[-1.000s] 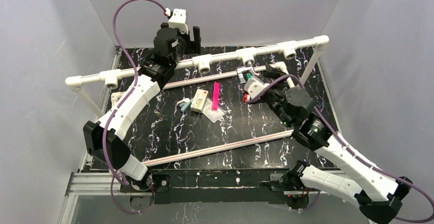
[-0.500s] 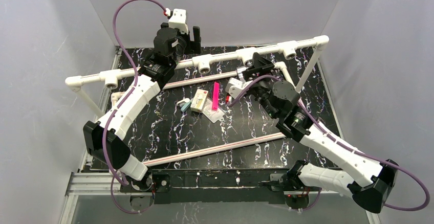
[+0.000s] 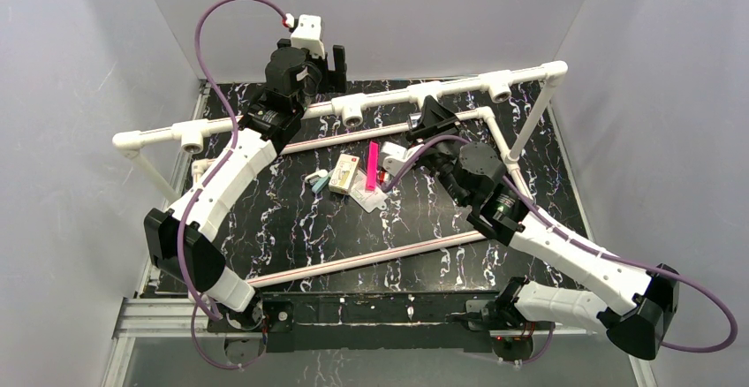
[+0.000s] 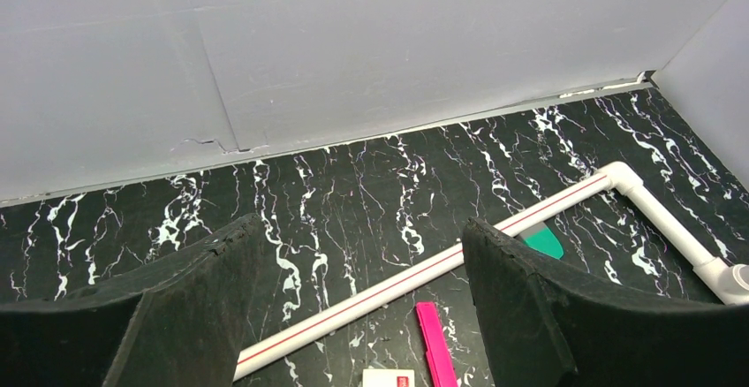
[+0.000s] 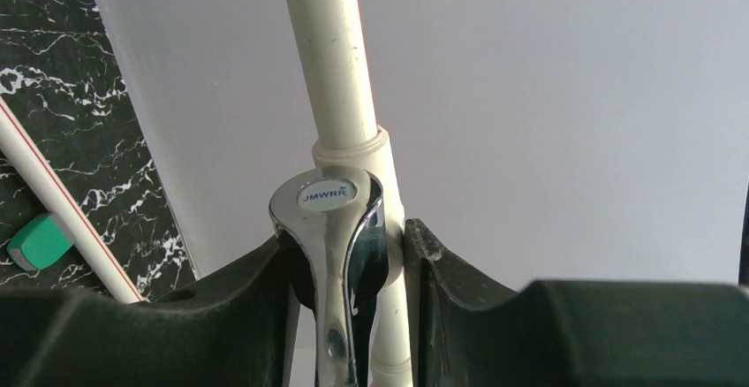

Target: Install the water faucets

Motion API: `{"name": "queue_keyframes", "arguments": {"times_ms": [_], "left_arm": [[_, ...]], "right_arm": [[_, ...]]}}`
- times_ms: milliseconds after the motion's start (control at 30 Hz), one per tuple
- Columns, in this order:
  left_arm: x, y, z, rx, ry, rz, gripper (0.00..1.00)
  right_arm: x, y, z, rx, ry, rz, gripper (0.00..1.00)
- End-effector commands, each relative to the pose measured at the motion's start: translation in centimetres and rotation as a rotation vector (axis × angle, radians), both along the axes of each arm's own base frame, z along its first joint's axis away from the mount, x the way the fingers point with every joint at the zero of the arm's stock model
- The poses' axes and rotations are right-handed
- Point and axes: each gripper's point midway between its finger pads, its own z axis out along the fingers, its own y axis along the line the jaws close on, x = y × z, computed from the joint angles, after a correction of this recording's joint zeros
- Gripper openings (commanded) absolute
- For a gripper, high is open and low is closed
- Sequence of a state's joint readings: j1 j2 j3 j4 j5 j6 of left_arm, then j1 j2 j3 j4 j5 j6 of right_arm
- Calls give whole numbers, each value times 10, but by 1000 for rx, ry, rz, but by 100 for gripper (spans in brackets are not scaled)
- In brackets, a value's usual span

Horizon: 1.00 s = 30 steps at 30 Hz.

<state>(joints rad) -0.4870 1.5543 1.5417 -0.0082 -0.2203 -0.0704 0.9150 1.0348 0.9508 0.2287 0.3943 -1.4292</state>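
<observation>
In the right wrist view a chrome water faucet (image 5: 327, 228) with a round cap marked JMWRR stands between my right gripper's (image 5: 346, 259) black fingers, in front of a white pipe (image 5: 331, 42) and its collar. Both fingers press in on it, so the gripper is shut on the faucet. From above, the right gripper (image 3: 430, 115) sits just under the raised white pipe rail (image 3: 389, 97) at one of its tee sockets and covers the faucet. My left gripper (image 3: 331, 64) hangs behind the rail's left part, open and holding nothing (image 4: 362, 254).
A pink strip (image 3: 372, 166), a small white box (image 3: 344, 173) and a clear packet lie mid-table. A green piece (image 4: 540, 241) rests by the red-striped floor pipe (image 4: 424, 272). Another floor pipe (image 3: 371, 259) runs nearer the bases. Grey walls enclose the table.
My right arm swung left and up to the rail's tee socket, and its jaws narrowed onto the faucet. The left arm stayed still and open.
</observation>
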Motion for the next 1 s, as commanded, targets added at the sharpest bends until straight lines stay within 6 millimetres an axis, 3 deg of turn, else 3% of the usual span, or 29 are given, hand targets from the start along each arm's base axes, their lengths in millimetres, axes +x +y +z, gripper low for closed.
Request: {"name": "queue_keyframes", "arguments": {"times_ms": [0, 200, 433, 967], "left_arm": [[-9, 5, -96, 146, 253, 0, 80], [-10, 5, -95, 144, 250, 0, 80], [-10, 5, -95, 144, 251, -1, 80], [-11, 5, -95, 139, 250, -3, 80]], "right_arm": [[-2, 1, 14, 41, -51, -8, 39], [1, -1, 11, 85, -19, -25, 1], [-3, 4, 7, 310, 92, -16, 1], [-3, 10, -10, 1450, 608, -30, 1]]}}
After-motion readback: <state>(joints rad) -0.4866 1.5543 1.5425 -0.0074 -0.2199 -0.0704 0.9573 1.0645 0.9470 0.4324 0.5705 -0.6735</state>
